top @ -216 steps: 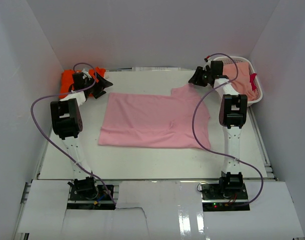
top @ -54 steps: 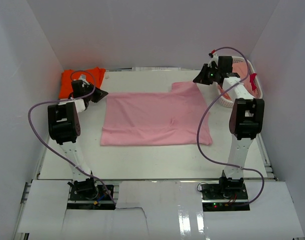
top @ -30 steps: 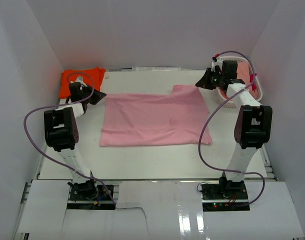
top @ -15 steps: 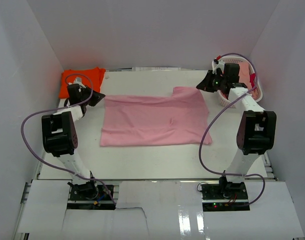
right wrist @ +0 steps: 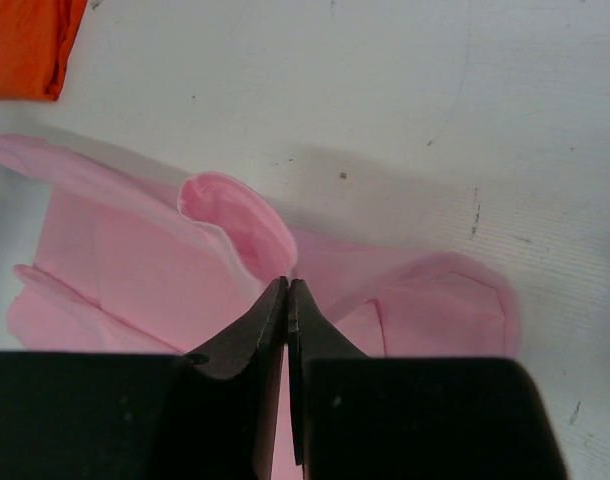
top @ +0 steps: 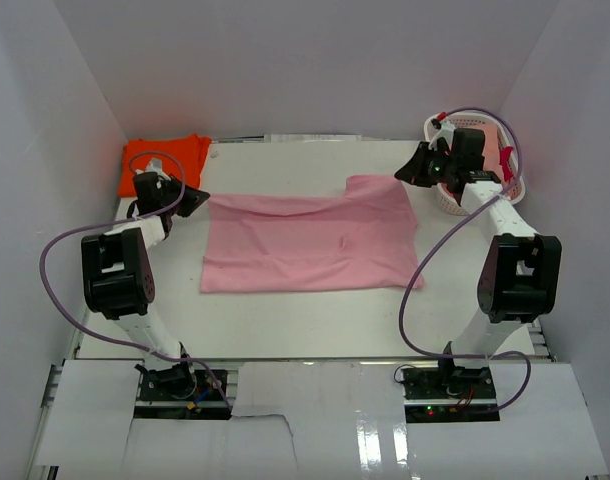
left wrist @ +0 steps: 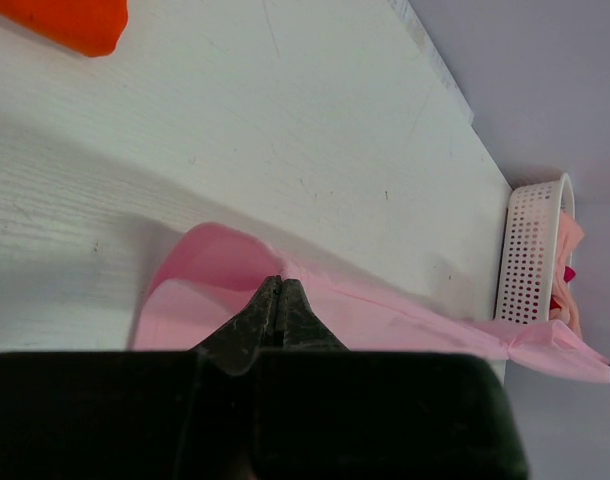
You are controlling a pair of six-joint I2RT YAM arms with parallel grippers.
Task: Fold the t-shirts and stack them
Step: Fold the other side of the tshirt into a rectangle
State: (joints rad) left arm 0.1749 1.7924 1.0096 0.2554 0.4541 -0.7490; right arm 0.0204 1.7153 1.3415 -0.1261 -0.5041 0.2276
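A light pink t-shirt lies spread across the middle of the white table, with its far edge pulled straight between both grippers. My left gripper is shut on the shirt's far left corner; the left wrist view shows the closed tips pinching a fold of pink cloth. My right gripper is shut on the far right corner, its tips closed on bunched pink cloth. A bright orange t-shirt lies folded in the far left corner, apart from the left gripper.
A white lattice basket stands at the far right, behind the right arm, with pink and red cloth inside; it also shows in the left wrist view. White walls close in the table on three sides.
Both arms have swung outward, the left one to the left and the right one to the right. The pink shirt's far edge has been drawn out longer and straighter between them.
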